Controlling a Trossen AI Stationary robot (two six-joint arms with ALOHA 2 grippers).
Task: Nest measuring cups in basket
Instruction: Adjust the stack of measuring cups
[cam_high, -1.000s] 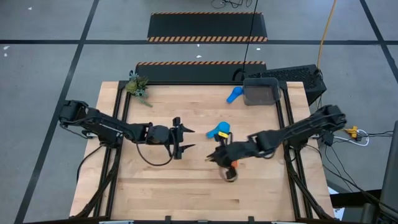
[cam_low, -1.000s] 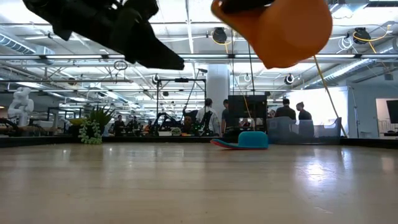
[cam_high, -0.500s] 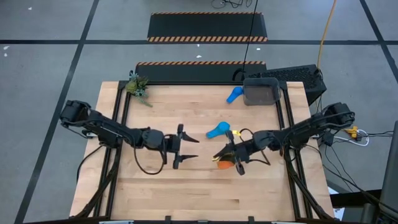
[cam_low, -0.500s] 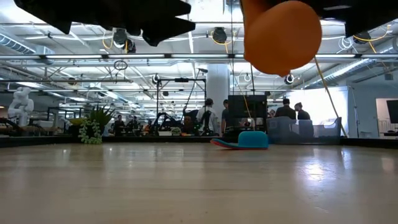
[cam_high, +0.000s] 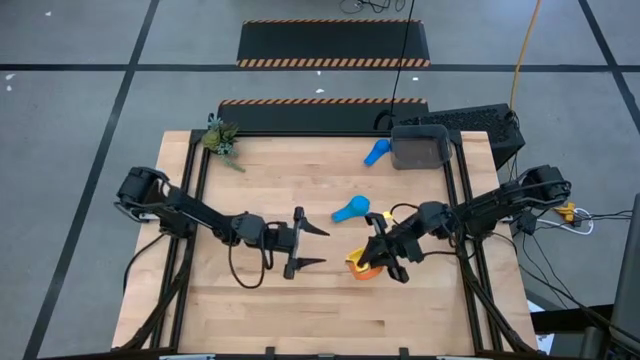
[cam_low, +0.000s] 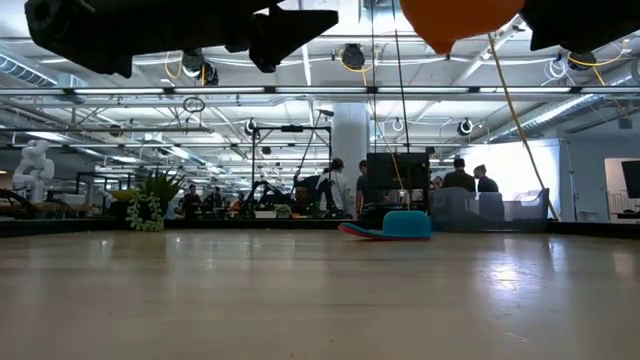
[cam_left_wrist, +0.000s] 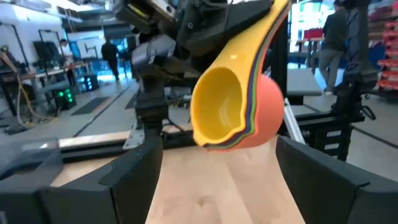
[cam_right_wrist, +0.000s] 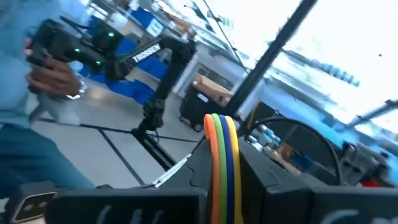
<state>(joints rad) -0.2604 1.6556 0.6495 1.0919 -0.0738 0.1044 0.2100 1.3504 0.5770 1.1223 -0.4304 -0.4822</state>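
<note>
High view: right gripper (cam_high: 384, 252) was clamped on the handles of a nested stack of cups (cam_high: 360, 264), orange outermost, held above mid-table. Left gripper (cam_high: 312, 245) faced it with jaws wide apart and empty, stack just beyond its fingertips. A light blue cup (cam_high: 349, 210) lay on the table just behind the stack; a blue cup (cam_high: 376, 152) sat touching or just beside the basket (cam_high: 420, 147) at the far right corner. Basket was well apart from both grippers, bare wood between, keyboard (cam_high: 470, 122) close behind it.

Low view: the stack's orange bowl hung at the top edge, well off the table; light blue cup rested far back.

Left wrist view: yellow cup (cam_left_wrist: 217, 106) sat innermost, orange cup (cam_left_wrist: 264, 121) outermost, centred between the open fingers (cam_left_wrist: 127, 177) but ahead of them.

Right wrist view: stacked handles stood edge-on between the closed jaws.

Step, as judged: a handover or regrip of the stack, with two cups not yet nested. Next move likely needs the left jaws closing around the bowls without knocking the stack, then a clear carry toward the basket.
</note>
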